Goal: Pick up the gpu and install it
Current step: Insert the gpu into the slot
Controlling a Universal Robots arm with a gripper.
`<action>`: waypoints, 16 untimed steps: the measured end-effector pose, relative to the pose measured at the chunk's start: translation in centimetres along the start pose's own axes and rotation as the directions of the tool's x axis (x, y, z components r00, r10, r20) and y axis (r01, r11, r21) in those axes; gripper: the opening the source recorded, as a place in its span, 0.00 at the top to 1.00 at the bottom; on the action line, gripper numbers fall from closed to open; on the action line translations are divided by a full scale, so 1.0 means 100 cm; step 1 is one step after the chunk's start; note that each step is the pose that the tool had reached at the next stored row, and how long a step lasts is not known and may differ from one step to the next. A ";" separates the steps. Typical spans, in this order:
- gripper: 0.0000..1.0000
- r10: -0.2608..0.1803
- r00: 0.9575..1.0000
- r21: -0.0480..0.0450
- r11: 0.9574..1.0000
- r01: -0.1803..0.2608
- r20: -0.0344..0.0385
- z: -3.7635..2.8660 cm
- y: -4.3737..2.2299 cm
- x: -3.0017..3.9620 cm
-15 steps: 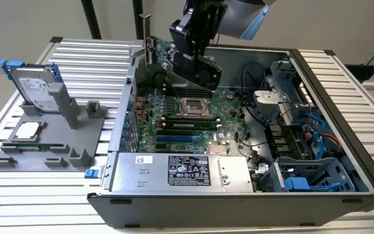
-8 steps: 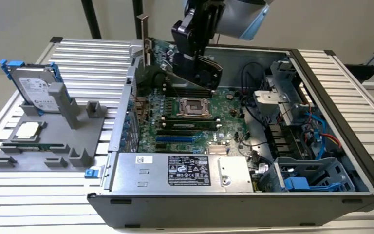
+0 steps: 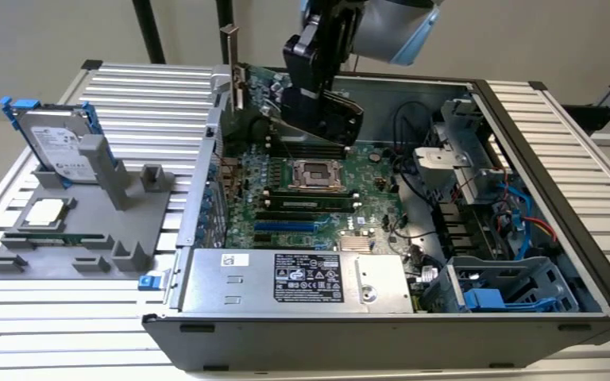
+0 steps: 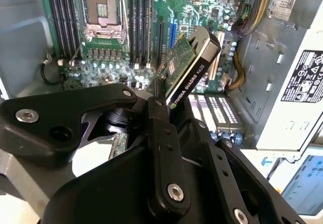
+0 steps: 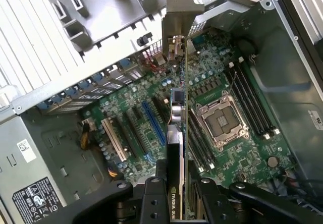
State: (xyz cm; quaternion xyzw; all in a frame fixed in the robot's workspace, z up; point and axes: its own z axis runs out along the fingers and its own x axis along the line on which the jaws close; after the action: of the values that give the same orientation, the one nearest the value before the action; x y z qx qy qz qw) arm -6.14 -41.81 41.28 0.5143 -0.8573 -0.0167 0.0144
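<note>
My gripper (image 3: 313,101) is shut on the gpu (image 3: 266,89), a green card with a silver end bracket (image 3: 232,59), and holds it in the air over the far part of the open computer case. In the first wrist view the gpu (image 5: 177,128) hangs edge-on from my gripper (image 5: 174,196), with its bracket (image 5: 179,12) toward the case's rear wall. It hovers above the motherboard (image 5: 131,128), beside the blue slot (image 5: 153,124). The second wrist view shows the card's black cooler (image 4: 198,65) and green board past my fingers (image 4: 157,114).
The motherboard (image 3: 305,202) carries a bare processor socket (image 3: 314,173) and memory sticks. A power supply (image 3: 295,278) fills the near side and a drive cage (image 3: 496,290) with cables sits at the exterior view's right. A grey fixture (image 3: 125,230) at the left holds a hard drive (image 3: 56,147).
</note>
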 end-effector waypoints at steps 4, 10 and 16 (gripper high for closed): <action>1.00 -0.034 0.999 0.000 0.999 0.034 -0.001 0.0000 0.0000 0.0000; 1.00 -0.082 0.997 0.000 0.997 0.082 -0.004 0.0000 -0.0009 -0.0004; 1.00 -0.123 0.992 0.001 0.992 0.123 -0.005 -0.0001 -0.0024 -0.0013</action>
State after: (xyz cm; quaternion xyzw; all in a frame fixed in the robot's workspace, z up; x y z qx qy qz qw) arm -5.86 -41.81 41.29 0.5663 -0.8239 -0.0158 0.0154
